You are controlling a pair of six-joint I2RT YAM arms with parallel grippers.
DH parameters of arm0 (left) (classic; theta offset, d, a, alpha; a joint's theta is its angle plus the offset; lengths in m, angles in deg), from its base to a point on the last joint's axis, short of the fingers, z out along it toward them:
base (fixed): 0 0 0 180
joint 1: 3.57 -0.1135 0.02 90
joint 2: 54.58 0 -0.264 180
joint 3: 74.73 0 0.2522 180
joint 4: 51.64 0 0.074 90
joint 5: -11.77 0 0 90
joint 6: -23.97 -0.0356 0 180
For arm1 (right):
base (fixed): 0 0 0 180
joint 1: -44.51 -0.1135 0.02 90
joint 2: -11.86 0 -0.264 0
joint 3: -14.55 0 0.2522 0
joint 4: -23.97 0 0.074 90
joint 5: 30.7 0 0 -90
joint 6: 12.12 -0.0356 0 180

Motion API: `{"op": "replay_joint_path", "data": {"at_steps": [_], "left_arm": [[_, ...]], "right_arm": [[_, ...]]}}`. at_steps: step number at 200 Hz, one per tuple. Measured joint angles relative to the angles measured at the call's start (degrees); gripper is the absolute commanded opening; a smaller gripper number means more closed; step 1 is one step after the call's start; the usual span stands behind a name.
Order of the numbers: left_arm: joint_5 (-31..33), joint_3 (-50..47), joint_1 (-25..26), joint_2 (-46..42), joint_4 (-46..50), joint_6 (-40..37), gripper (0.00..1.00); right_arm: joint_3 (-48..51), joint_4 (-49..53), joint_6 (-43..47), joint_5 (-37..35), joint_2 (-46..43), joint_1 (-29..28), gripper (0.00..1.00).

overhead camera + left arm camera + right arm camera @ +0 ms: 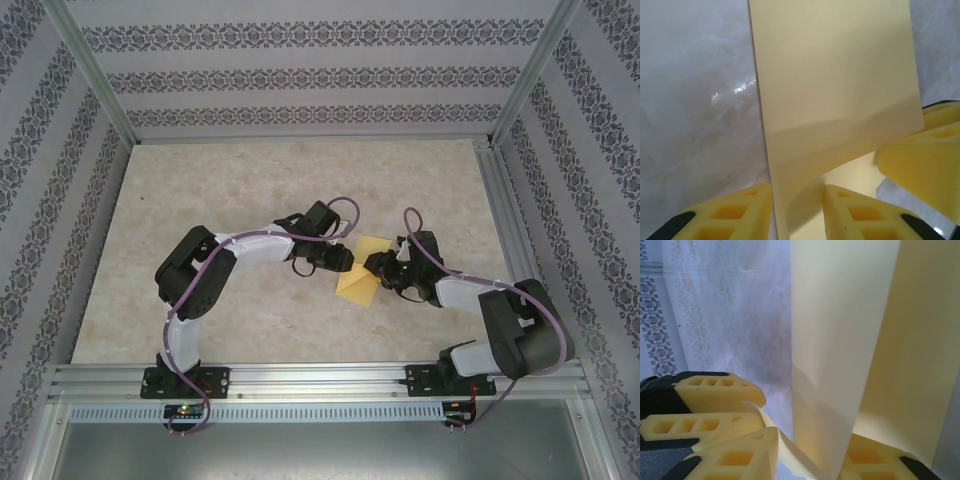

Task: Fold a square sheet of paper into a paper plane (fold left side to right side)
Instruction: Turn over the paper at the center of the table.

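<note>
Square sheet of paper (356,284), plain yellow-orange

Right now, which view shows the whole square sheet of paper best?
The top external view: there the square sheet of paper shows most of its outline. Each wrist view is very close: the frame cuts the sheet off, leaving bent yellow panels.

Left gripper (349,261), right gripper (373,265) crowding sheet (357,287), open table (250,190) beyond
</note>
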Motion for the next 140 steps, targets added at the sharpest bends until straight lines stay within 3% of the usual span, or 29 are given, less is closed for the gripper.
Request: {"op": "replay_joint_path", "data": {"at_steps": [55,94,106,140], "left_arm": [[0.0,1.16,0.0,1.79,0.11,0.0,0.35],[0.11,1.14,-0.09,1.6,0.24,-0.02,0.4],[0.35,0.68,-0.17,0.57,0.31,-0.04,0.43],[0.68,-2.91,-1.99,-8.52,0.61,-0.15,0.57]], "right_arm": [[-0.59,0.61,0.2,0.0,0.0,-0.02,0.19],[-1.07,1.57,0.5,-0.09,-0.02,-0.48,0.04],[-1.11,2.19,0.83,-0.26,-0.09,-0.61,0.0],[-2.08,5.62,1.95,-0.74,-2.16,-0.63,0.0]]}}
